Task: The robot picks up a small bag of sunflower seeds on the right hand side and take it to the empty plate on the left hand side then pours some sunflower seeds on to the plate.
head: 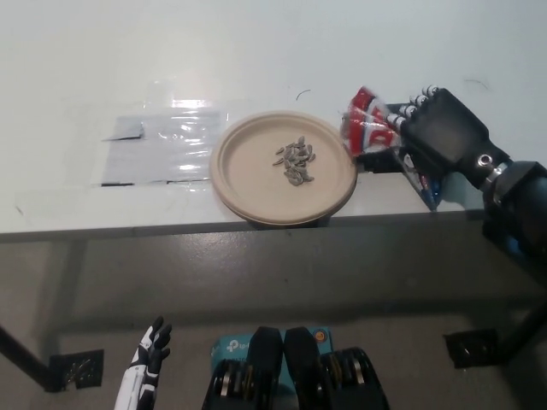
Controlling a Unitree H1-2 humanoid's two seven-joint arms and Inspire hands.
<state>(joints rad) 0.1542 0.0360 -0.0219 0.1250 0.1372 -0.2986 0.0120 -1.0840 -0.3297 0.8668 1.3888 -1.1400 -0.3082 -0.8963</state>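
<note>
A tan paper plate (248, 184) lies on the white table near its front edge, with a small pile of sunflower seeds (296, 161) in its middle. Just right of the plate's rim my black right hand (440, 137) is shut on the small red, white and blue seed bag (366, 128). The bag's open end points left toward the plate and sits at the rim's right edge. The bag's right part is hidden under my fingers. My white left hand (147, 354) hangs low at the bottom left, below the table, fingers apart and holding nothing.
A clear plastic sheet (158, 149) lies flat on the table left of the plate. The table's front edge (171, 229) runs across the middle of the view, with grey floor below. A dark floor plate (75, 369) sits at the lower left.
</note>
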